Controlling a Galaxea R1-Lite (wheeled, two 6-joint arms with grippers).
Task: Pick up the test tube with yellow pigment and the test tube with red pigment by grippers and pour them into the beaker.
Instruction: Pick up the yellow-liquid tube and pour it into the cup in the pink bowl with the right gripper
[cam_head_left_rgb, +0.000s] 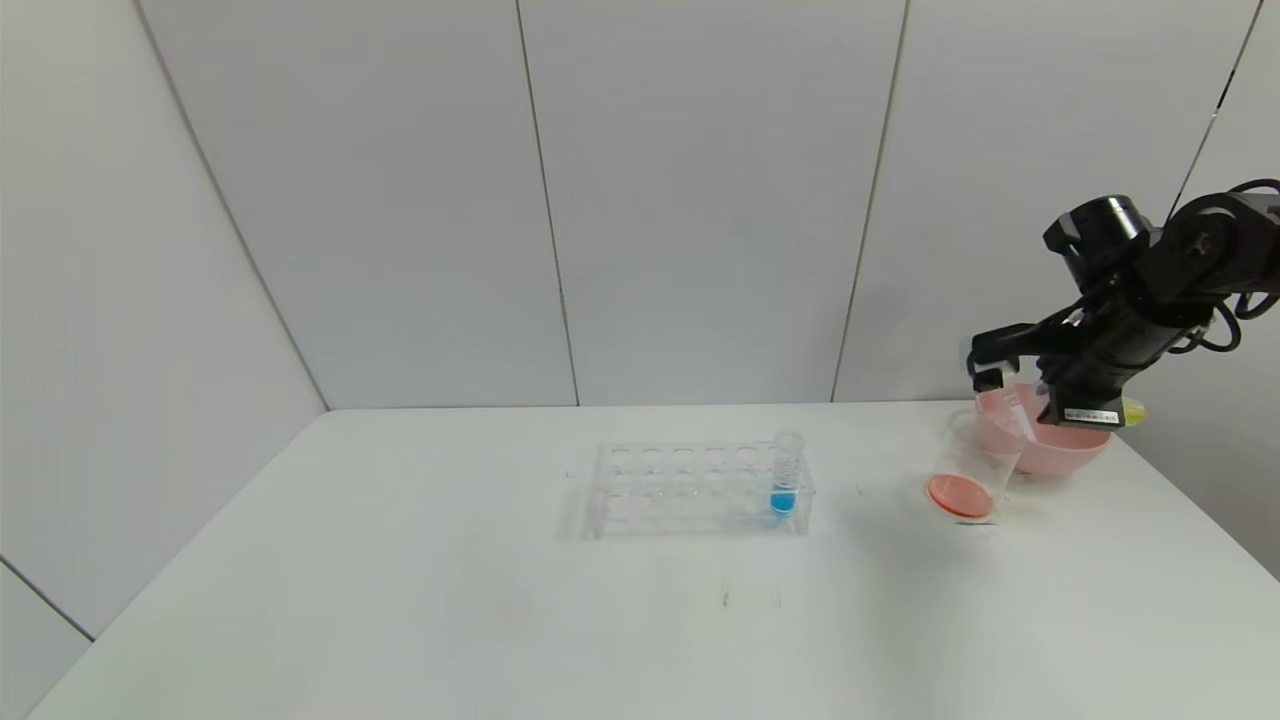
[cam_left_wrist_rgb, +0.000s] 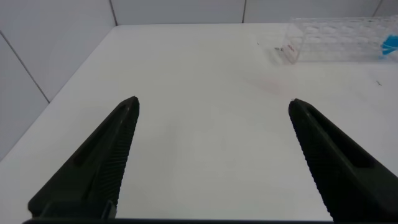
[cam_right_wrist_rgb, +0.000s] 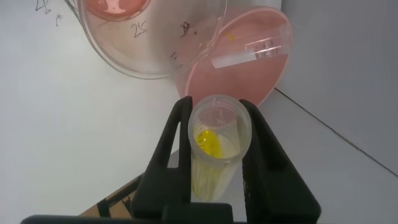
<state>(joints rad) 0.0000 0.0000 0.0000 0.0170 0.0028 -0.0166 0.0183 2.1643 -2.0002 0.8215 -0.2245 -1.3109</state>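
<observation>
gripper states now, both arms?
Left gripper: open, empty, above bare table.
Right gripper: shut on the yellow test tube, beside the beaker and pink bowl.

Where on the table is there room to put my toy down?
Lots of bare table lies in front of and left of the rack, and between rack and beaker. The far right corner is crowded: beaker, pink bowl and the right hand holding the yellow tube.

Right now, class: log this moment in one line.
right gripper: shut on yellow tube, beside beaker | left gripper: open, idle | beaker: red liquid
</observation>
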